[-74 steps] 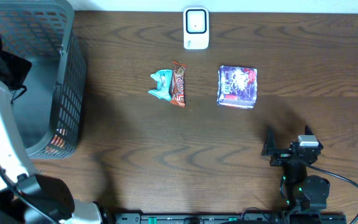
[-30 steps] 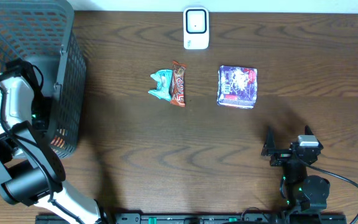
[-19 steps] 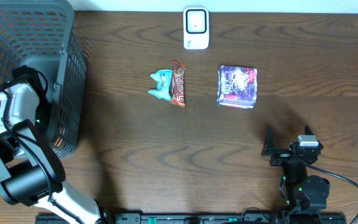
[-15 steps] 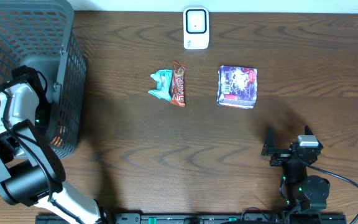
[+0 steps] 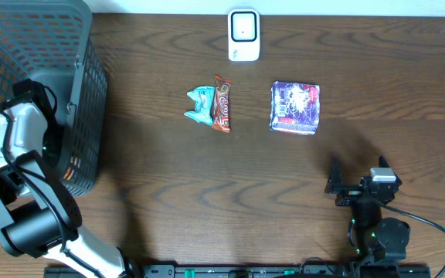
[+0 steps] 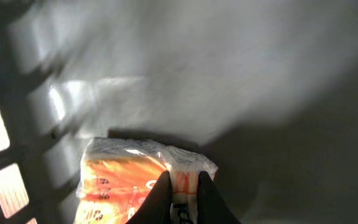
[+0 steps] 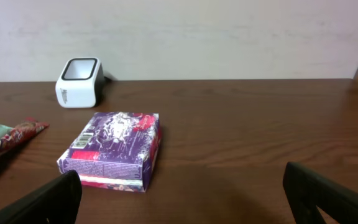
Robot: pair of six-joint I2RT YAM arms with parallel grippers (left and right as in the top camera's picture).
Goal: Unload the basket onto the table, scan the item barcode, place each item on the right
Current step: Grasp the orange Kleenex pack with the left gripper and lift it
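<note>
Left wrist: my left gripper [image 6: 183,186], down inside the nine-o'clock grey mesh basket [image 5: 83,46], pinches a crinkly orange plastic packet [image 6: 120,180].

The left arm [image 5: 12,135] wears a smooth white curved shell over fat, round black joints, and a thin black wire [image 5: 45,96] loops at its far end. The left gripper [image 6: 183,178] has two slim, tapered black fingers. The right arm [image 5: 377,228] is all black, topped by a pale grey block [image 5: 385,179], with small green lights and a black cable [image 5: 433,228] trailing away. The right gripper [image 7: 180,177] has broad, flat black fingers.
</note>
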